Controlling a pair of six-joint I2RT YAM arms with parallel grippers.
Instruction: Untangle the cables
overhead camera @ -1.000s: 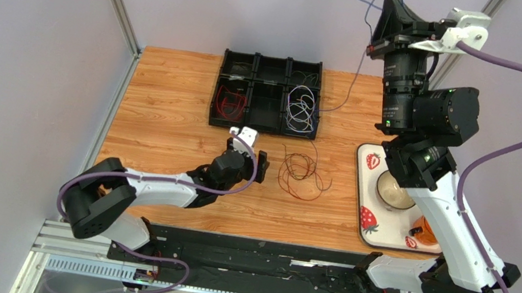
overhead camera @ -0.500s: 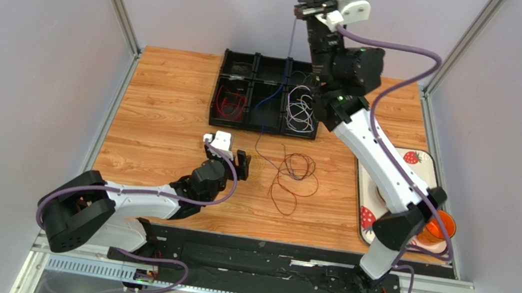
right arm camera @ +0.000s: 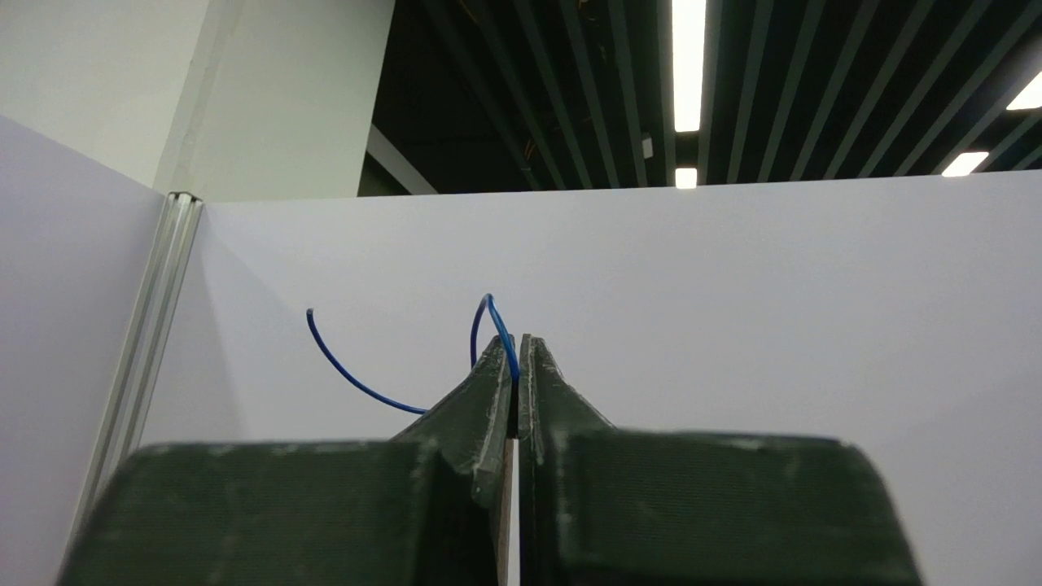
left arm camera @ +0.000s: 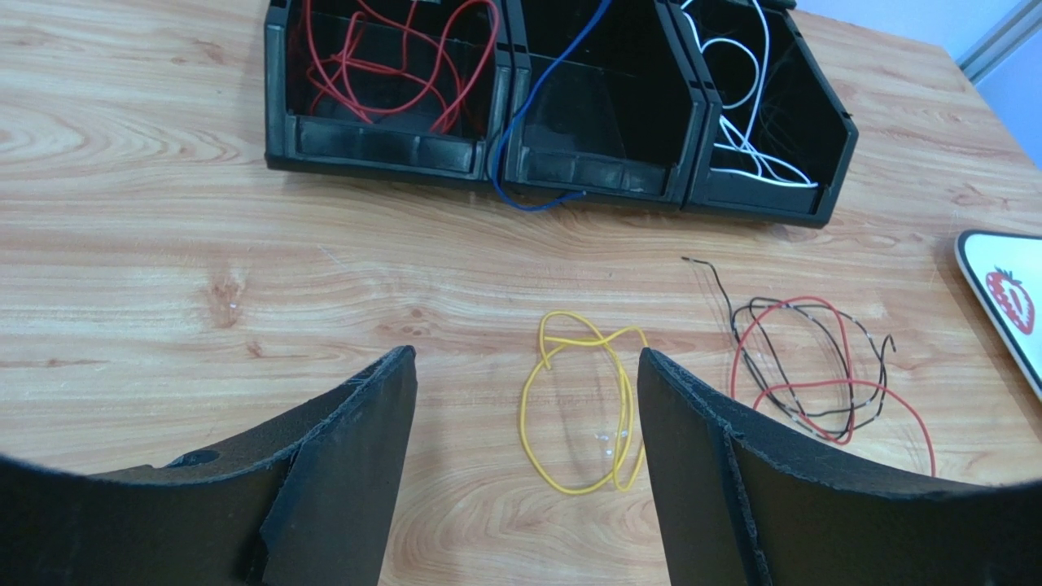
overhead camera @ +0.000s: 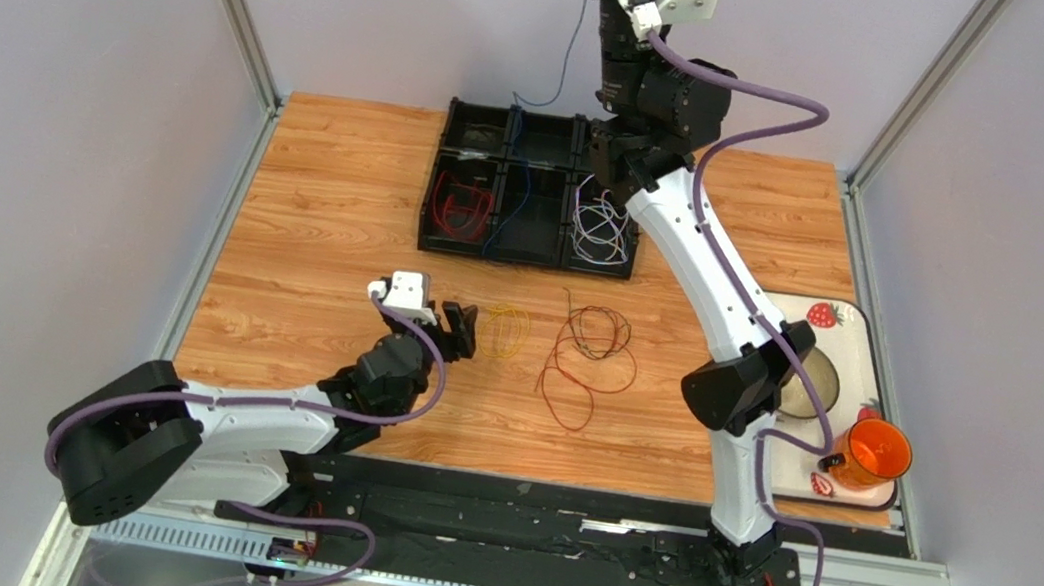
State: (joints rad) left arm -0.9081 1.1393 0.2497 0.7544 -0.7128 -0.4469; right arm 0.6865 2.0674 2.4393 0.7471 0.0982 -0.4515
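1. Noted wooden table [overhead camera: 327, 207] beneath all items.
2. Found black compartment tray [left arm camera: 367, 141] at the table's far middle, holding red cables [left arm camera: 391, 55] in the near left compartment and white cables [left arm camera: 746, 134] in the near right.
3. Logged strawberry plate [overhead camera: 842, 328] at the right edge, with orange cup [overhead camera: 878, 454] at its near corner.
4. Found right gripper [right arm camera: 519, 348] high above the tray, jaws pressed together on blue cable [right arm camera: 487, 300]. Traced that cable down into the middle near compartment and over the front wall onto the wood.
5. Found left gripper [left arm camera: 526, 357] low over the table, jaws wide apart (gripping nothing).
6. Recorded tangle of red and dark cables [left arm camera: 807, 366] loose on the wood.
7. Recorded yellow cable [left arm camera: 572, 344] just ahead of the left gripper, beside that tangle but apart from it.
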